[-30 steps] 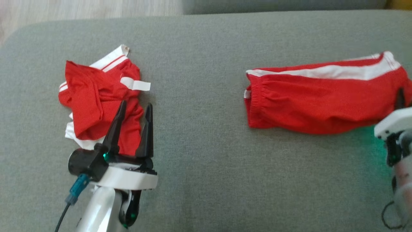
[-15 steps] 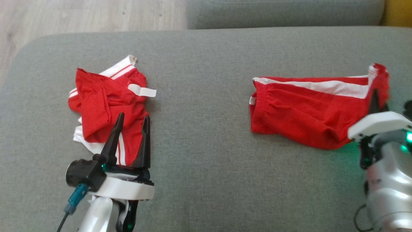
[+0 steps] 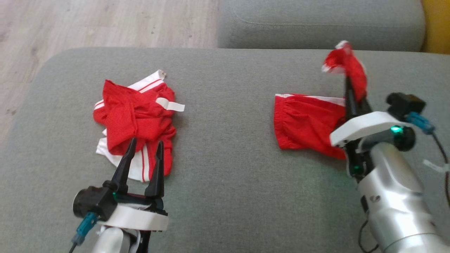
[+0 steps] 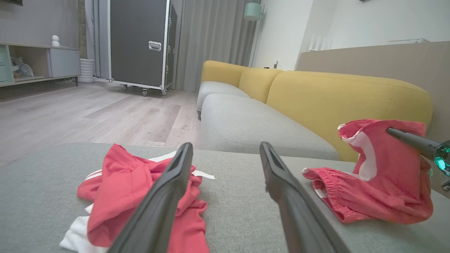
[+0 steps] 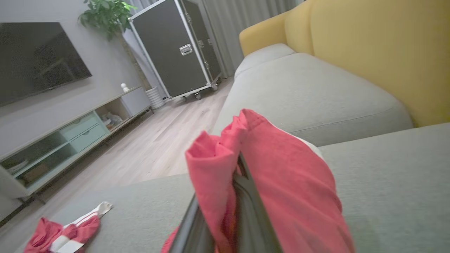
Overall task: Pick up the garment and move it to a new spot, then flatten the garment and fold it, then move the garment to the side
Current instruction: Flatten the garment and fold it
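A red garment with white stripes [image 3: 306,123] lies on the grey sofa seat [image 3: 228,175] at the right, waistband end flat. My right gripper [image 3: 348,88] is shut on its other end [image 3: 346,66], which hangs raised above the seat; in the right wrist view the red cloth [image 5: 281,175] drapes over my right gripper [image 5: 239,165]. A second red and white garment [image 3: 133,116] sits crumpled at the left. My left gripper [image 3: 147,142] stands open just above its near edge, nothing between the fingers. In the left wrist view the crumpled garment [image 4: 116,182] lies beyond the left gripper [image 4: 225,146], and the lifted garment [image 4: 379,182] is at the right.
Another grey seat cushion [image 3: 316,24] adjoins the far edge, with a yellow backrest [image 3: 436,24] at the right. Wooden floor [image 3: 105,21] lies beyond the seat's far left corner. A black wheeled case [image 4: 140,42] stands across the room.
The head camera has tilted, shifting the whole picture down. My right gripper has lifted the garment's right end off the seat and carried it leftward. The left gripper stays open by the crumpled garment.
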Tool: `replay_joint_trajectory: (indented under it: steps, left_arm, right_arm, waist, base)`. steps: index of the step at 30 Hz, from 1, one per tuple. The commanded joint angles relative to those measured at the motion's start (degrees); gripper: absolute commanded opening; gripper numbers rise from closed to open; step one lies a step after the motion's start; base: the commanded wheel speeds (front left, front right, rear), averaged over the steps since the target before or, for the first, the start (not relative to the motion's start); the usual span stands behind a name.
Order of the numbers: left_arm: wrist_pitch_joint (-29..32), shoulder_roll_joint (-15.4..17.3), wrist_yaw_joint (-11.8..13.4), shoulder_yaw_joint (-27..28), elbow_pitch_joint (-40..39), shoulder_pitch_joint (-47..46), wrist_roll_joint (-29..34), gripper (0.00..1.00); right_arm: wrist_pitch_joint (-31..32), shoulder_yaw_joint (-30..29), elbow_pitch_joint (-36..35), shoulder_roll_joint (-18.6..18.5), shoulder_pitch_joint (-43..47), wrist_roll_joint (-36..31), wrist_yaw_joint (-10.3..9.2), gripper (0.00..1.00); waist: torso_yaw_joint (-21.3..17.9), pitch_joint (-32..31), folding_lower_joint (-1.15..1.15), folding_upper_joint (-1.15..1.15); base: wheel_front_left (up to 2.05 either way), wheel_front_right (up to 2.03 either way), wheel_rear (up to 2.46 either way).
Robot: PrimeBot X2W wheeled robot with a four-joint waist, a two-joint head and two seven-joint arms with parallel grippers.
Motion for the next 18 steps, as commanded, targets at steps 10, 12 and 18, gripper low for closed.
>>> replay_joint_trajectory:
  steps: [10,12,18]
  left_arm:
    - [-0.3,0.9,0.1,2.4,-1.5,-1.3,0.1,1.00]
    - [-0.3,0.8,0.1,2.3,-1.4,-1.3,0.1,1.00]
    - [-0.3,0.6,0.1,2.3,-1.2,-1.2,0.1,1.00]
  right_arm:
    - [-0.5,13.6,0.6,1.1,-1.5,5.4,-0.05,0.00]
    - [-0.6,15.5,1.9,1.1,-1.8,5.8,-0.05,0.00]
    - [-0.1,22.0,7.3,1.2,-1.9,5.7,-0.05,0.00]
  waist:
    - [3.5,0.0,0.01,0.00]
    - [4.0,0.2,0.01,0.00]
    - [5.1,0.2,0.01,0.00]
  base:
    - [0.00,0.00,0.00]
    - [0.00,0.00,0.00]
    - [0.00,0.00,0.00]
